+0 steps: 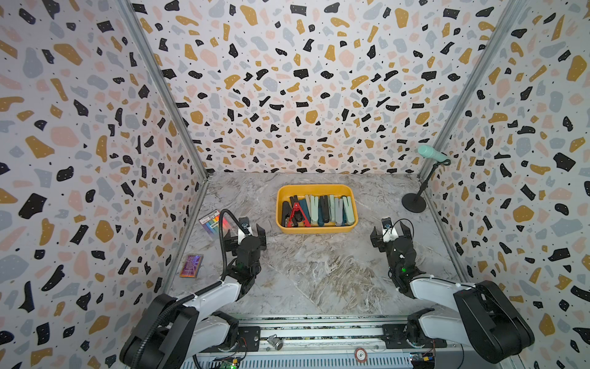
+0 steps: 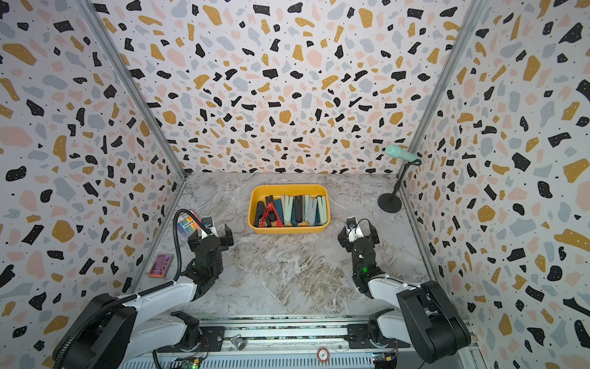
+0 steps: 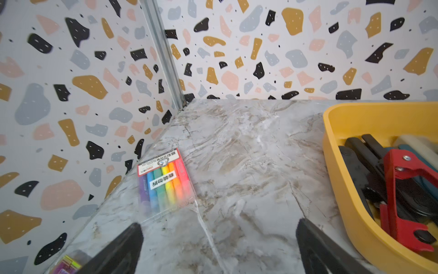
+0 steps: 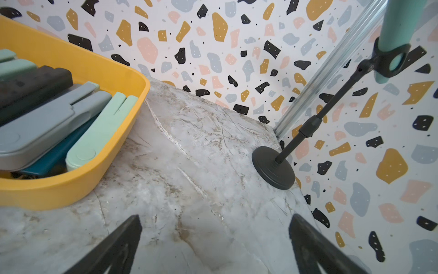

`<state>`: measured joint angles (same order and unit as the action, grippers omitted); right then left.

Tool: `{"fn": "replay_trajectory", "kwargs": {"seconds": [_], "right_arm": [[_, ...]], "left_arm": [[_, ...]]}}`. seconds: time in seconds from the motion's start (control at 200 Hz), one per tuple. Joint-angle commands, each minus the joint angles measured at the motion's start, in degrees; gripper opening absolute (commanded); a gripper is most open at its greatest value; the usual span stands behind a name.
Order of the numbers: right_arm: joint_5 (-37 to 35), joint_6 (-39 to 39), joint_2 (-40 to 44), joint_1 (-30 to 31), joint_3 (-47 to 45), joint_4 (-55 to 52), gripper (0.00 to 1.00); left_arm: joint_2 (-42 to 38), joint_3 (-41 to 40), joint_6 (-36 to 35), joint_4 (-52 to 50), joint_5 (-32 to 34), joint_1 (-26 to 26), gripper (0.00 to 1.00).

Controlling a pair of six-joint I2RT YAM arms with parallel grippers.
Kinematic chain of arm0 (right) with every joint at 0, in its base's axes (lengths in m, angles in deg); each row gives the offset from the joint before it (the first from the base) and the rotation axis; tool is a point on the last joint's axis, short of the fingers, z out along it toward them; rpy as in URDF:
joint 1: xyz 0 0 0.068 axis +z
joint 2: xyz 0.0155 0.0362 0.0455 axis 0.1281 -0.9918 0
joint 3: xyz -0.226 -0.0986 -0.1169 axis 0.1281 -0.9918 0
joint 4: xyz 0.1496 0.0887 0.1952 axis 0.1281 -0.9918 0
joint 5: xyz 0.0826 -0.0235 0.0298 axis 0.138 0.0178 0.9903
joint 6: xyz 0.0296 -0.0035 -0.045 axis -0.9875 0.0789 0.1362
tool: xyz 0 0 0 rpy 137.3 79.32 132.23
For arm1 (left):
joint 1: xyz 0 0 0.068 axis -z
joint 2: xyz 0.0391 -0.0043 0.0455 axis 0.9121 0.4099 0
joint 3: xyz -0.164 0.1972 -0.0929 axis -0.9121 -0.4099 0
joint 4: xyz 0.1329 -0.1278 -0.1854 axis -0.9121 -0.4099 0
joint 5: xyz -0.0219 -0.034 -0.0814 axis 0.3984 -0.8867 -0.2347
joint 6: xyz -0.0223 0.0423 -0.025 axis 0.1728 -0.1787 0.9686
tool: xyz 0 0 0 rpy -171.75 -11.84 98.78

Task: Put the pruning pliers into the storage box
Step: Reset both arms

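1. The left arm reaches forward from the near rail, elbow low and wrist raised above the bench. The left claw points at the back wall, near the left front corner of the storage box.
2. Its jaws stand wide apart, released, with only marble between them in the wrist view.
3. The right arm mirrors this pose. The right claw hovers off the box's right front corner, also spread and grasping nothing.
4. The pruning pliers lie packed side by side inside the box, with the red pliers on top at its left end.
5. A rainbow-striped packet lies beside the left claw.
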<state>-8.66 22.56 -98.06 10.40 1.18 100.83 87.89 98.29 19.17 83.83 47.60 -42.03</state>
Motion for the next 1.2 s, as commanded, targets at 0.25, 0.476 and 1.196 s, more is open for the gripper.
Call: {"fn": "replay_trajectory", "kwargs": {"seconds": [0.25, 0.476, 1.196], "right_arm": [[23.11, -15.11, -2.81, -16.58, -4.0, 13.27, 0.99], [20.37, -12.31, -13.78, -13.51, 0.78, 14.4, 0.99], [21.0, -12.51, -13.44, -13.8, 1.13, 13.09, 0.99]], "left_arm": [[-2.08, -3.73, -4.4, 14.85, 7.7, -0.48, 1.0], [-4.76, -6.19, -4.43, 15.1, 9.48, -0.62, 0.99], [17.92, -17.18, -8.06, 55.05, 2.04, -5.99, 1.0]]}}
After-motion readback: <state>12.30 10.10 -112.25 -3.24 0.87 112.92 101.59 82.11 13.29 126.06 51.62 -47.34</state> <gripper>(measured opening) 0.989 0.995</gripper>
